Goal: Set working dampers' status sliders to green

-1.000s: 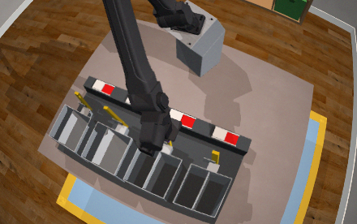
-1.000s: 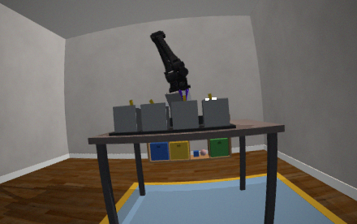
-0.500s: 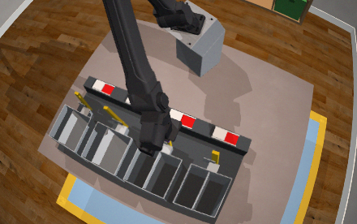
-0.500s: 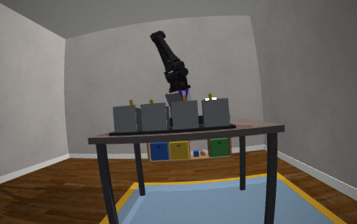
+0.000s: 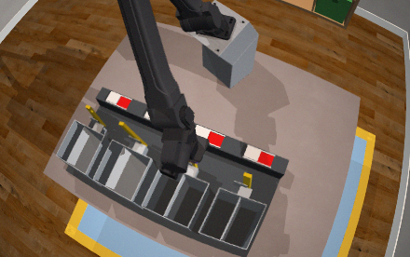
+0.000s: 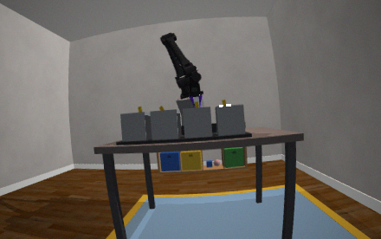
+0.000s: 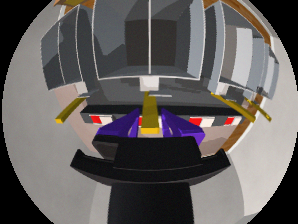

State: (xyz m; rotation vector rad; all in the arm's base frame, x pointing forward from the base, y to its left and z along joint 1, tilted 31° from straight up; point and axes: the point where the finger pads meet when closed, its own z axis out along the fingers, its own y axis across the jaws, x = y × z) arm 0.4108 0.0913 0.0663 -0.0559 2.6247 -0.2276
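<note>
Four grey duct dampers stand in a row on a dark base: the first (image 5: 81,146), second (image 5: 122,168), third (image 5: 179,193) and fourth (image 5: 233,219). Each visible status slider (image 5: 118,100), (image 5: 211,135), (image 5: 259,155) shows red with its white cover on the left. The arm hides most of the second slider (image 5: 148,114). Yellow levers (image 5: 94,114), (image 5: 131,131), (image 5: 247,178) stick up from all four dampers. My gripper (image 5: 179,173) hangs over the third damper. In the wrist view its purple fingers stand open on either side of that damper's yellow lever (image 7: 150,112).
The arm's grey pedestal (image 5: 230,51) stands behind the slider row. The dampers sit close to the table's front edge. Coloured storage bins (image 6: 196,159) stand on the floor behind the table.
</note>
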